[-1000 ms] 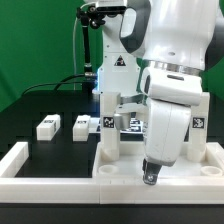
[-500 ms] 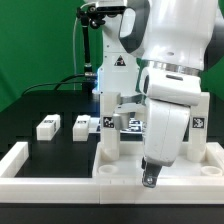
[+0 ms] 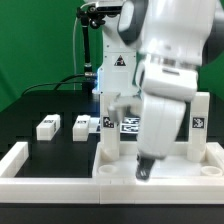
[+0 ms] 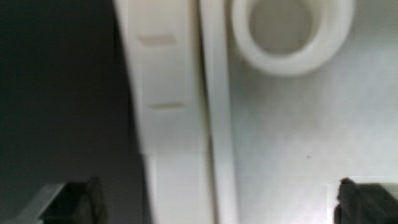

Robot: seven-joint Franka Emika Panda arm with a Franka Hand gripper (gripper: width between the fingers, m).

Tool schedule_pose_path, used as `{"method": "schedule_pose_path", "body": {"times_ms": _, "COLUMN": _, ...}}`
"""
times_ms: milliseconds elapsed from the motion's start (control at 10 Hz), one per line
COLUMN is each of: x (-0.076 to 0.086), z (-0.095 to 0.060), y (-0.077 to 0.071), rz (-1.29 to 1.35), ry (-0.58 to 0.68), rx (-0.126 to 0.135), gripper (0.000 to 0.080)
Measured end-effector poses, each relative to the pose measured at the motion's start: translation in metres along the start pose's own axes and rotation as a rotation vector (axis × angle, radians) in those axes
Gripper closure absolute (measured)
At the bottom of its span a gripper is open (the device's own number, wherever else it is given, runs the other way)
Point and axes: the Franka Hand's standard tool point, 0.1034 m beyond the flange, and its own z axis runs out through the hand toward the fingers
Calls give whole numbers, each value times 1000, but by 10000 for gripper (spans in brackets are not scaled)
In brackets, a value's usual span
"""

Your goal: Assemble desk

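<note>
Exterior view: the desk top (image 3: 120,172) lies low in the middle and lower right of the frame, a wide white tray with a raised rim, resting on the black table (image 3: 50,105). Two legs stand upright on it. One leg (image 3: 107,125) is at its end toward the exterior view's left and another leg (image 3: 200,120) is at the end toward the right; each shows a black-and-white square tag. Two loose legs lie on the table well apart from the tray, in the left-middle of the frame. The first loose leg (image 3: 46,127) and the second loose leg (image 3: 81,126) sit near each other, not touching.

A white border rail (image 3: 18,160) runs along the lower left corner. Between the two upright legs, behind the arm, part of the marker board (image 3: 129,125) shows its tags. The arm fills the upper right of the frame and looks blurred. Its gripper (image 3: 146,170) hangs low over the front part of the desk top, between the two upright legs; from here I cannot tell whether it touches the tray.

Wrist view: the gripper (image 4: 221,200) looks straight down on the desk top (image 4: 302,130). The tray's raised rim (image 4: 169,120) runs as a long pale band beside the dark table, and a round socket (image 4: 294,35) is set in the flat surface. The two dark fingertips (image 4: 71,200) stand spread wide apart with nothing clasped between them; the rim and the flat of the tray lie below the gap.
</note>
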Motion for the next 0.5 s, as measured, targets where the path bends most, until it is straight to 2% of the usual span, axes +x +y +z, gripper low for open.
{"method": "schedule_pose_path", "body": {"times_ms": 100, "x": -13, "z": -24, "y": 9, "rz": 23, "ry": -8, "rx": 8, "gripper": 150}}
{"method": "schedule_pose_path", "body": {"times_ms": 200, "x": -25, "z": -36, "y": 12, "rz": 41, "ry": -15, "rx": 17, "gripper": 150}}
{"method": "schedule_pose_path", "body": {"times_ms": 300, "x": -35, "z": -46, "y": 15, "rz": 69, "ry": -17, "rx": 15, "gripper": 150}}
{"method": "schedule_pose_path", "body": {"times_ms": 500, "x": -37, "z": -47, "y": 16, "rz": 201, "ry": -19, "rx": 14, "gripper": 150}}
